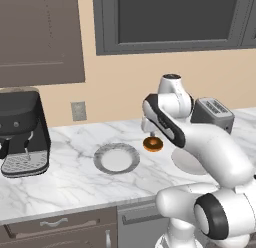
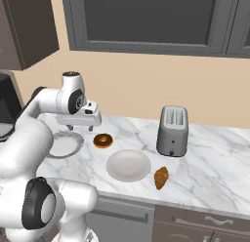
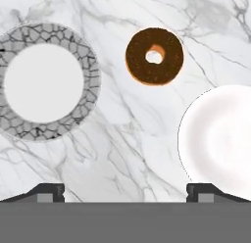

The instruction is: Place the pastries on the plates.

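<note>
Marble counter, seen left to right from the left base view: black coffee machine at the far left; grey-rimmed plate lying flat and bare near the middle; doughnut on the marble just right of it, touching no plate; plain plate partly hidden behind the arm; toaster at the back right.

Right base view, same order: grey-rimmed plate half covered by the arm; gripper hanging above the counter, between that plate and the doughnut; plain plate in front, bare; croissant on the marble just right of it, near the counter's front edge; toaster behind.

Hand view, looking straight down: grey-rimmed plate at left, doughnut at top centre, plain plate at right, all apart from one another. Fingertips far apart at the lower corners, jaws spread wide, nothing between them.
</note>
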{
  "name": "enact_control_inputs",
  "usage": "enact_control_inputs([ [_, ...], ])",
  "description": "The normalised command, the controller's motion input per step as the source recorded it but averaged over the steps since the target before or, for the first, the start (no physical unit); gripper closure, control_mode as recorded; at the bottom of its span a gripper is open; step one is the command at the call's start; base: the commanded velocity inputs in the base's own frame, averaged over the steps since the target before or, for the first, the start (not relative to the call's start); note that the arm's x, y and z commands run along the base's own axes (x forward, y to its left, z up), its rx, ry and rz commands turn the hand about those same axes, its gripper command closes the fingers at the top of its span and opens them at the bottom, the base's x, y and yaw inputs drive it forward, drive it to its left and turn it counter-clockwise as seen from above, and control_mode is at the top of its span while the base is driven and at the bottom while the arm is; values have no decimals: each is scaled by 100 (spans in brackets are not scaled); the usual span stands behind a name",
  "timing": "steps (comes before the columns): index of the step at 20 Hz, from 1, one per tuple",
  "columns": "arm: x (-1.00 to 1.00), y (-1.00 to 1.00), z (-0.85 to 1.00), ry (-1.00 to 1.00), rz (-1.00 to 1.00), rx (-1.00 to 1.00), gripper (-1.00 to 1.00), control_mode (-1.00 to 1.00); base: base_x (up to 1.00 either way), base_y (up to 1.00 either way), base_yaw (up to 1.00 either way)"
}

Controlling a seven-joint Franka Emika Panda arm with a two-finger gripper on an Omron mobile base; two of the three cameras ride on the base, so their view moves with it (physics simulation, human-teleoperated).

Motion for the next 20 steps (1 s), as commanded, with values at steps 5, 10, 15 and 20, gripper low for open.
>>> enact_control_inputs([
  [5,50,3,-30,13,0,0,-100,-100,0,0,0],
  [10,24,5,-49,0,0,-4,-100,-100,0,0,0],
  [15,18,2,-40,0,0,-3,-100,-100,0,0,0],
  [20,21,0,-20,0,0,0,-100,-100,0,0,0],
])
